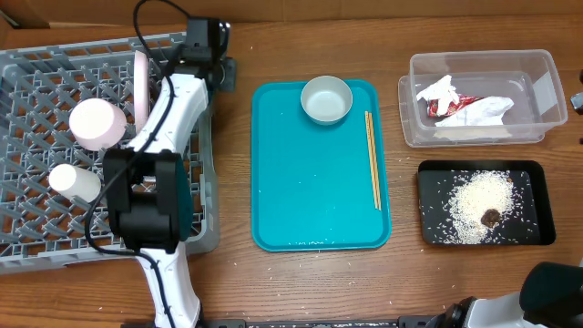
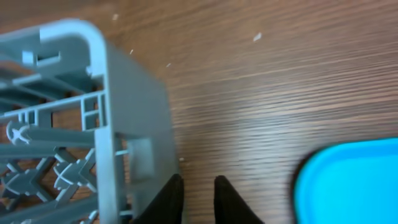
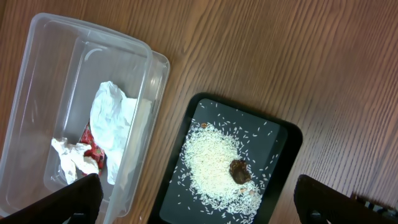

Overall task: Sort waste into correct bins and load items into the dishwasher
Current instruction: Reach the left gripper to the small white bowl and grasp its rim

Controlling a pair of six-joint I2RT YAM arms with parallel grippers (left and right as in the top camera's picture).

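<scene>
Wooden counter, seen whole only from overhead. At the left edge a grey dish rack (image 1: pixel 55 137) is set; a pink cup (image 1: pixel 97 123), a white cup (image 1: pixel 75 182) and an upright pink plate (image 1: pixel 140 87) are held in it. Mid-counter a teal tray (image 1: pixel 319 182) is laid, with a white bowl (image 1: pixel 326 98) near its far edge and chopsticks (image 1: pixel 373 159) along its right side. Toward the far right corner a clear bin (image 1: pixel 547 82) is noted with crumpled paper (image 1: pixel 437 91) and a red wrapper (image 1: pixel 455 106). Nearer, by the right edge, a black tray (image 1: pixel 545 205) carries scattered rice (image 1: pixel 478 205).

The wrist views show the claws. The left gripper (image 2: pixel 198 186) is seen just beside the rack's corner over bare wood, its fingers slightly apart with nothing between. A strip of open wood is left between rack and teal tray. The right gripper (image 3: pixel 196 186) is seen above the black tray and bin, fingers spread wide, nothing held. A brown lump (image 3: pixel 238 171) in the rice is shown plainly there.
</scene>
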